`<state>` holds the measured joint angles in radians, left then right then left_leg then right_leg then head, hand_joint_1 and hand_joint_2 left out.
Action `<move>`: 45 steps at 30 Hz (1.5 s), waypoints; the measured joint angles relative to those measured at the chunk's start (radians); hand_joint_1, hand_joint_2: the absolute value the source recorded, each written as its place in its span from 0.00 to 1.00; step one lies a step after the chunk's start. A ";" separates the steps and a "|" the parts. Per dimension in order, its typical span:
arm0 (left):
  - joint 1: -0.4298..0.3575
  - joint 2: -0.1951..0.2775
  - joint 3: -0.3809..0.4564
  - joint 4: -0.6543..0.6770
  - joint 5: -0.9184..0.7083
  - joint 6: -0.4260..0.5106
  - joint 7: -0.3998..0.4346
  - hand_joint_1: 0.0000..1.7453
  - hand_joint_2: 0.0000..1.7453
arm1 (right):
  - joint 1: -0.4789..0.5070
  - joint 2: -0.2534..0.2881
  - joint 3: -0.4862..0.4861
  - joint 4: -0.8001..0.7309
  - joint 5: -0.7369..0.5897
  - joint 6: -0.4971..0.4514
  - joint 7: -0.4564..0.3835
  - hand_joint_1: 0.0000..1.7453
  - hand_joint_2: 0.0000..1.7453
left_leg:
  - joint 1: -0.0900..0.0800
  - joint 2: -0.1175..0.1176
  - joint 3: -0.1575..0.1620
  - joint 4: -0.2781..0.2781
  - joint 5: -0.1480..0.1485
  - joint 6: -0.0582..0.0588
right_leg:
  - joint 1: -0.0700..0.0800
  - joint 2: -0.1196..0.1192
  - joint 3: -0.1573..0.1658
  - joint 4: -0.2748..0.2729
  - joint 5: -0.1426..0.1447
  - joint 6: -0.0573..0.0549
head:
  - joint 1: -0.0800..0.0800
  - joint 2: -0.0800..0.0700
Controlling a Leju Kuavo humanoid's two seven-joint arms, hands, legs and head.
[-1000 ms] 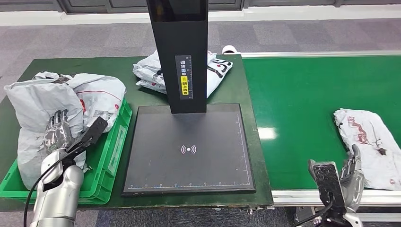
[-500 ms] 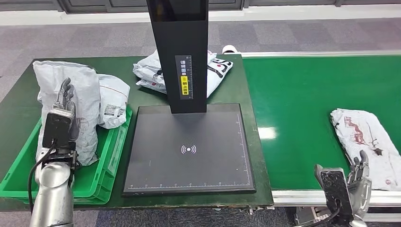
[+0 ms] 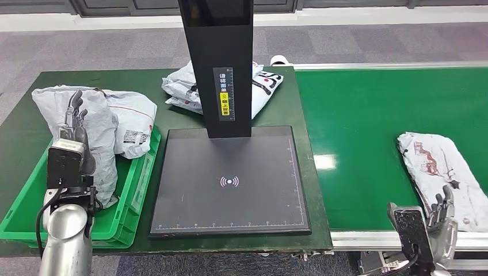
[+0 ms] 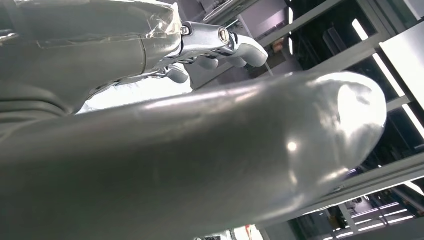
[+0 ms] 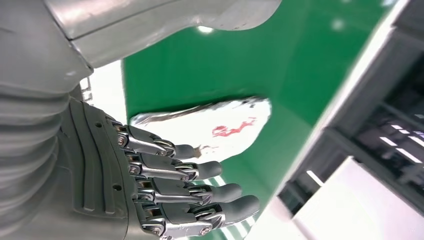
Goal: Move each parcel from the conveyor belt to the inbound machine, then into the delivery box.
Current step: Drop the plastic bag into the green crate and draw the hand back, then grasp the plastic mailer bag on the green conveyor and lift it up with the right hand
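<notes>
Head view shows the right hand (image 3: 440, 210) low at the near edge of the conveyor belt (image 3: 368, 121), its fingers (image 5: 200, 170) spread and empty, with nothing between them in the right wrist view either. Just beyond its fingertips a crumpled white parcel (image 3: 440, 169) lies flat on the green belt, close to the hand; whether they touch I cannot tell. Across from it, the left hand (image 3: 77, 123) is raised over the green delivery box (image 3: 135, 190), its fingers pointing up against a tall grey parcel (image 3: 100, 144) that stands on end inside the box. The left wrist view is filled by the thumb and shows the other fingers beyond it; the hand is open and does not grasp that parcel. Just beside the hand, toward the middle of the table, a second white parcel (image 3: 132, 123) leans against the grey one and hangs over the box's far rim. Between the two hands lies the flat black plate of the inbound machine (image 3: 230, 181), bare on top, its black column (image 3: 221, 63) rising from the far edge. Beyond the column, farther than either hand, another white parcel (image 3: 184, 86) lies on the dark green table (image 3: 23, 126).
</notes>
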<state>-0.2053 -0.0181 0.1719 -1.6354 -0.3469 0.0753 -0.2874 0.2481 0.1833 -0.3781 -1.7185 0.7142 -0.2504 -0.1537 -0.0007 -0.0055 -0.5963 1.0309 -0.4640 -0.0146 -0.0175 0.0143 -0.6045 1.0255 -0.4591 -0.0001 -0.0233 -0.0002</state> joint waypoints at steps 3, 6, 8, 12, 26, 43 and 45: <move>0.003 -0.003 -0.021 -0.002 0.001 0.002 -0.003 0.00 1.00 | -0.021 -0.025 -0.041 0.035 0.116 0.023 0.073 0.00 1.00 | 0.000 0.000 0.000 0.000 0.000 0.000 | 0.000 0.000 0.000 0.000 0.000 0.000 | 0.000 0.000; 0.020 -0.013 -0.055 -0.013 0.017 -0.005 -0.013 0.00 1.00 | -0.071 -0.074 -0.094 0.110 0.302 0.065 0.174 0.00 1.00 | -0.002 0.000 0.000 0.000 -0.001 0.002 | -0.002 0.000 0.000 0.000 0.001 0.001 | 0.000 0.000; 0.031 -0.019 -0.080 -0.017 0.030 -0.014 -0.017 0.00 1.00 | -0.112 -0.118 -0.121 0.174 0.386 0.076 0.218 0.00 1.00 | -0.003 0.000 0.000 0.000 -0.001 0.002 | -0.003 0.000 0.000 0.000 0.001 0.002 | 0.000 0.000; 0.044 -0.029 -0.122 -0.015 0.070 -0.050 -0.028 0.00 1.00 | -0.206 -0.209 -0.138 0.320 0.486 0.098 0.287 0.00 1.00 | -0.003 0.000 -0.001 0.000 0.000 0.003 | -0.003 0.001 0.001 -0.001 0.002 0.003 | 0.000 0.000; 0.065 -0.067 -0.295 0.062 0.108 -0.120 -0.068 0.00 1.00 | -0.706 -0.532 -0.077 1.101 0.694 0.052 0.394 0.00 1.00 | -0.006 -0.005 -0.003 0.001 0.005 0.010 | -0.006 -0.004 0.000 -0.001 0.006 0.009 | 0.000 0.000; 0.058 -0.098 -0.374 0.187 0.136 -0.184 -0.082 0.00 1.00 | -0.837 -0.585 -0.028 1.356 0.723 0.366 0.311 0.00 1.00 | -0.007 -0.006 -0.004 0.001 0.005 0.010 | -0.007 -0.005 -0.001 -0.001 0.006 0.010 | 0.000 0.000; 0.046 -0.103 -0.374 0.211 0.136 -0.194 -0.090 0.00 1.00 | -0.834 -0.576 -0.017 1.375 0.728 0.480 0.194 0.00 1.00 | -0.007 -0.006 -0.004 0.001 0.005 0.010 | -0.007 -0.005 -0.001 0.000 0.006 0.009 | 0.000 0.000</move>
<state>-0.1589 -0.1207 -0.2022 -1.4240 -0.2106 -0.1185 -0.3774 -0.5860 -0.3924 -0.3950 -0.3439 1.4418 0.2293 0.0403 -0.0073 -0.0113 -0.6004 1.0320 -0.4589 -0.0046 -0.0241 0.0095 -0.6052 1.0251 -0.4531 0.0094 -0.0229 -0.0002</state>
